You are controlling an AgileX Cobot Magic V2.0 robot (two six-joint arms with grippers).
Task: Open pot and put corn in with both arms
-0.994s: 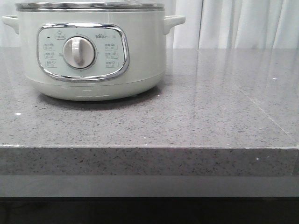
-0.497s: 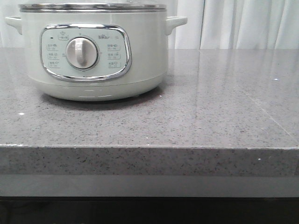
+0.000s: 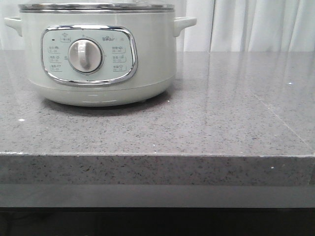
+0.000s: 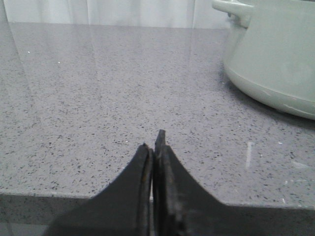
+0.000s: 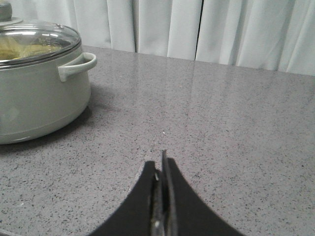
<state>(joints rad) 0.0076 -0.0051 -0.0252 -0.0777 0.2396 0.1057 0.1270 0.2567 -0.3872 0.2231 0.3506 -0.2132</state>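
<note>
The pale-green pot (image 3: 152, 59) stands at the back left of the grey counter, with its steel-rimmed lid (image 3: 96, 7) on. In the right wrist view the pot (image 5: 34, 98) carries a glass lid (image 5: 44, 34), and something yellow (image 5: 19, 49) shows blurred under the glass. I cannot tell whether it is the corn. No corn lies on the counter. My left gripper (image 4: 155, 140) is shut and empty over the counter's front edge, apart from the pot (image 4: 275, 54). My right gripper (image 5: 160, 160) is shut and empty, also apart from the pot. Neither gripper shows in the front view.
The grey speckled counter (image 3: 221, 113) runs right of the pot to its front edge (image 3: 157, 156). White curtains (image 3: 256, 24) hang behind it. One pot handle (image 5: 78, 66) sticks out toward my right gripper's side.
The pot sits in almost the same place in the front view as a second ago. Nothing else differs.
</note>
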